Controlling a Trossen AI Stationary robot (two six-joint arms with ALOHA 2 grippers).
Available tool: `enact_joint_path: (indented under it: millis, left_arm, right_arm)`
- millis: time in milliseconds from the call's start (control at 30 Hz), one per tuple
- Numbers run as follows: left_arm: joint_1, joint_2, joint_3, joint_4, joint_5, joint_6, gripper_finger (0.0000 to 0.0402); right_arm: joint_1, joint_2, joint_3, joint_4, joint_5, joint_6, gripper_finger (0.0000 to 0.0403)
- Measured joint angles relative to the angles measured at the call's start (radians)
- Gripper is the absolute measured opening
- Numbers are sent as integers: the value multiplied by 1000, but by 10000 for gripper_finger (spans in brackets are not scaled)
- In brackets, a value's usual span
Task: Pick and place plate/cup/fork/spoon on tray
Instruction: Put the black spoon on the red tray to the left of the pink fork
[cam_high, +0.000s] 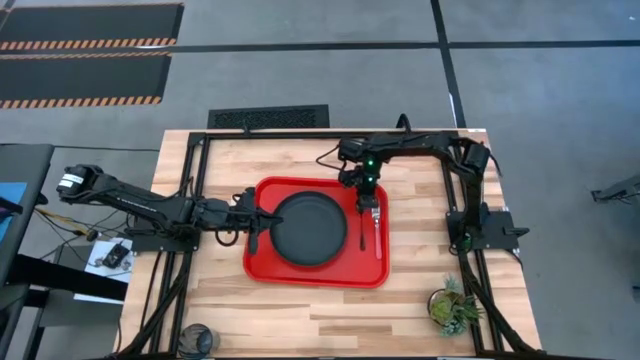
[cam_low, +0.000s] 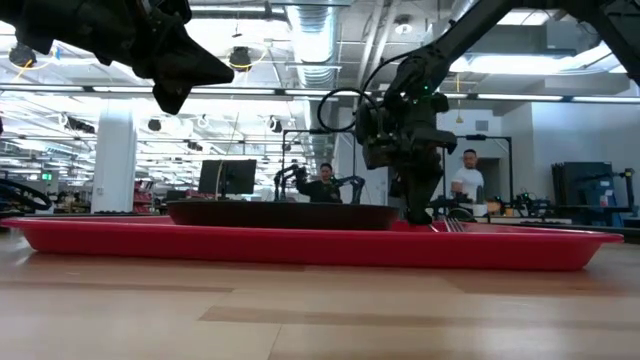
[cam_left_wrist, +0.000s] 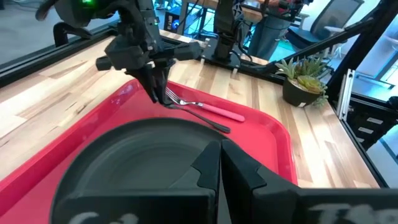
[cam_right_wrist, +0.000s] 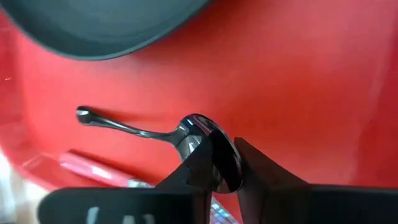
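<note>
The red tray lies mid-table with the dark plate on its left half. The red-handled fork lies on the tray's right part, with the dark spoon beside it. My right gripper points down at the spoon's far end and is slightly open around its bowl. My left gripper hovers shut and empty above the plate's left rim, clear of the tray in the low view. A small dark round cup stands at the table's near left edge. My right gripper has the spoon's oval bowl between its two fingers. The fingers come from above, pointing down. The spoon's handle reaches out low over the tray floor toward the near edge, beside the fork's red handle.
A small potted green plant stands at the table's near right. Black frame rails run along the left and right sides and the far edge. People sit and stand in the room beyond the table.
</note>
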Motion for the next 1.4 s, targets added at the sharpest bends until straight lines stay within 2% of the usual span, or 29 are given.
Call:
enact_joint_path:
  millis: [233,633,867,1400]
  left_arm:
    - [0,0,0,0,0,0,0]
    - [0,0,0,-1,1,-1,0]
    - [0,0,0,-1,1,-7,0]
    - [0,0,0,-1,4,-17,0]
  right_arm:
    - [-2,0,0,24,56,0,91]
    - [33,0,0,13,48,35,92]
    - [52,0,0,15,90,65,96]
    - [76,0,-31,30,127,117,159]
